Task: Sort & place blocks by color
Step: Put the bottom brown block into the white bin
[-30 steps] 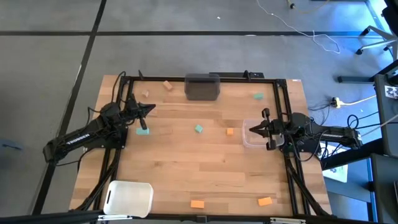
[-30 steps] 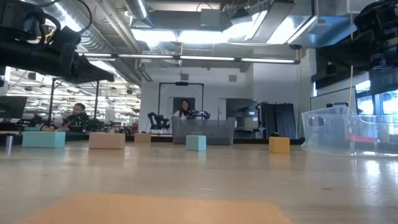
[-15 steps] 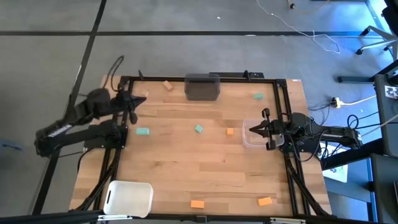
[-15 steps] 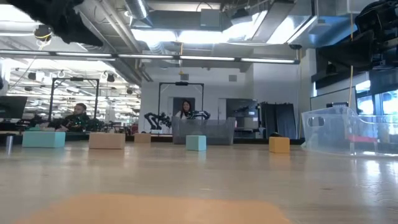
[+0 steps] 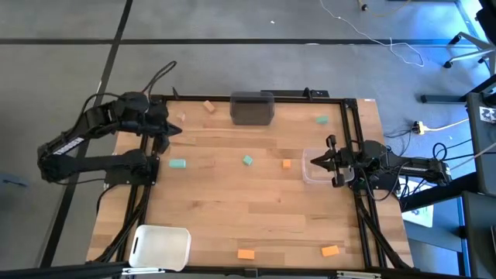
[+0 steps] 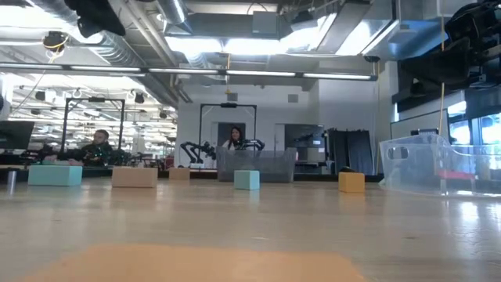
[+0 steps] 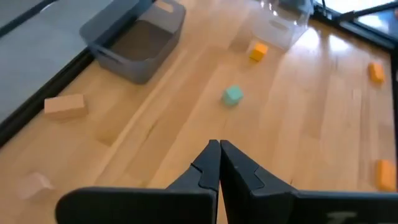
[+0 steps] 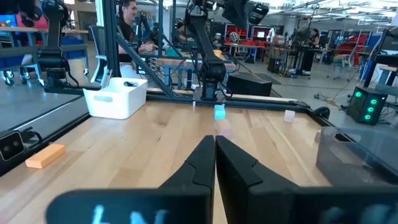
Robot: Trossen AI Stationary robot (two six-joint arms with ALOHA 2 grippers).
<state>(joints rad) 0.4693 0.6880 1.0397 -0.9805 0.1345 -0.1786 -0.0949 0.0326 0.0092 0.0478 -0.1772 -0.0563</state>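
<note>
Small blocks lie scattered flat on the wooden table [image 5: 232,209]: teal ones [image 5: 177,164] [image 5: 247,160] [image 5: 322,119], orange ones [image 5: 287,163] [image 5: 246,254] [image 5: 330,250] and tan ones [image 5: 208,106]. My left gripper [image 5: 167,132] hangs shut and empty, high over the table's far left, slanting down; its wrist view shows its fingers [image 7: 211,163] closed together, a teal block [image 7: 232,95] well ahead of them. My right gripper [image 5: 314,161] waits shut and level over the clear bin [image 5: 316,172] at the right; its fingers [image 8: 205,155] hold nothing.
A dark grey bin [image 5: 253,108] stands at the far edge, and a white bin [image 5: 160,246] stands at the near left corner. A black frame [image 5: 345,99] runs along the table's far and side edges. People sit in the room beyond the table.
My left gripper has risen well above the table and drawn back toward the left edge, tipping from about level into a downward slant. It has stayed shut. No block has moved.
</note>
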